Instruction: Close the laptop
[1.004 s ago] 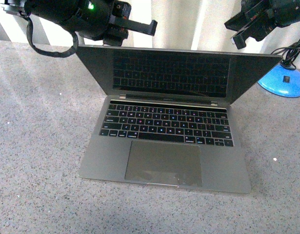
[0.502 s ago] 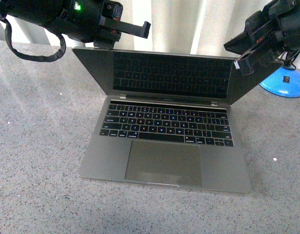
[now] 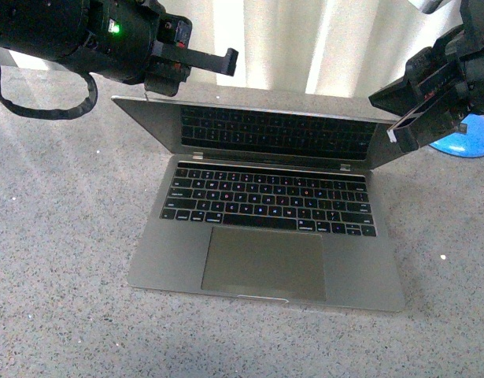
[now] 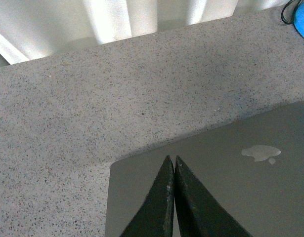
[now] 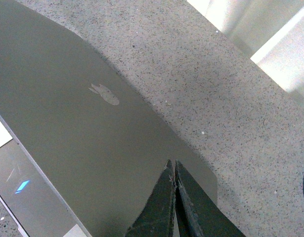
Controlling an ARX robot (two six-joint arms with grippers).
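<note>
The lid of the slim grey metal laptop point(image 3: 265, 236) has tipped lower than 1 second ago. The left gripper point(image 4: 171, 165) and right gripper point(image 5: 172, 168), both pressed together, push its back, so closing is underway.

The desk point(image 3: 60, 260) is a grey, finely speckled stone-like slab, its far edge meeting pale curtains. A slim grey laptop point(image 3: 265, 260) lies flat on it about midway between the left and right edges, hinge toward the far edge, lid leaning forward over the black keys. A blue round base point(image 3: 470, 144) rests toward the far right corner, apart from the laptop, with a black cable point(image 4: 285, 10) beside it.
</note>
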